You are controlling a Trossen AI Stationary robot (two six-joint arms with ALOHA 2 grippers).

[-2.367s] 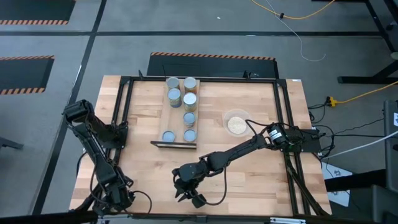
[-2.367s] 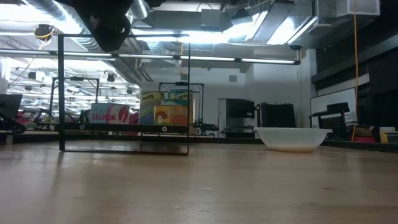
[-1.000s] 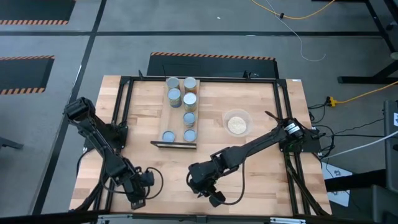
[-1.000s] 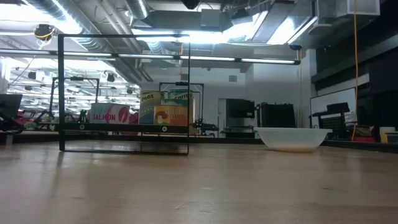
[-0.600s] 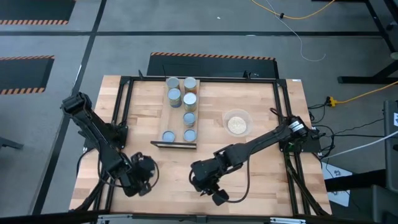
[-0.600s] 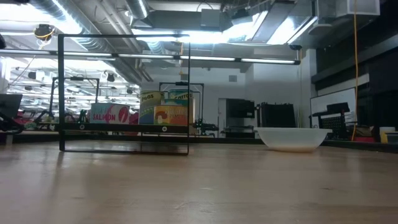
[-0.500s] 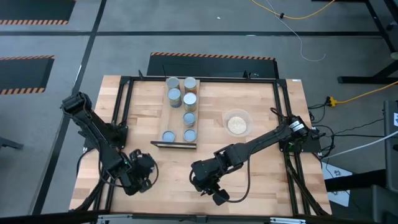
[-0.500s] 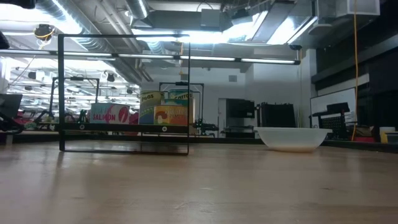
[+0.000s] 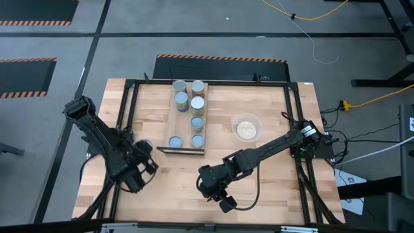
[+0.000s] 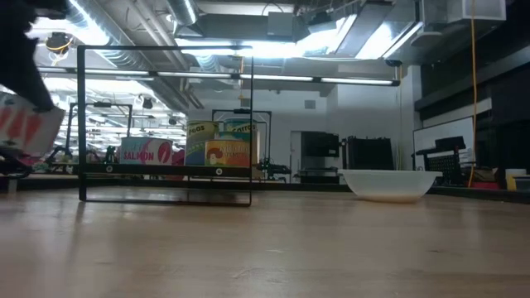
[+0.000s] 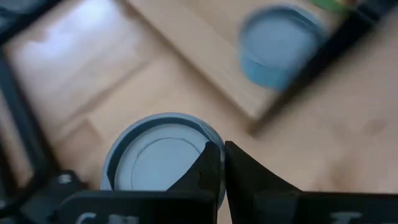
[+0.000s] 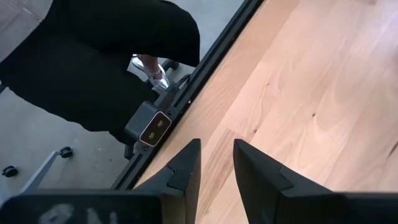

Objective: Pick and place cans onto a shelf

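The can (image 11: 158,162) you carry is a short, stiff tin with a smooth metal top and a raised rim. Judge it fairly heavy for its size and slippery. The left gripper (image 11: 217,152) has its fingers pinched almost together at the rim, so that thin lip seems to be the hold. The low view shows the can (image 10: 25,128) clear of the table (image 9: 272,188). A rim pinch lets a tin swing, so a grip across the sides would be firmer. The can hangs at about 8 o'clock from the shelf (image 9: 169,123), just off its near left corner. Other cans (image 9: 197,103) fill the far end and the right column, and one sits at the near left corner, so the bare board between looks like the free spot. The shelf's thin black frame (image 11: 336,43) crosses your way in. The bowl (image 9: 235,123) sits at 3 o'clock of the shelf, out of the way. The right gripper (image 12: 216,146) waits at 5 o'clock, fingers apart and empty.
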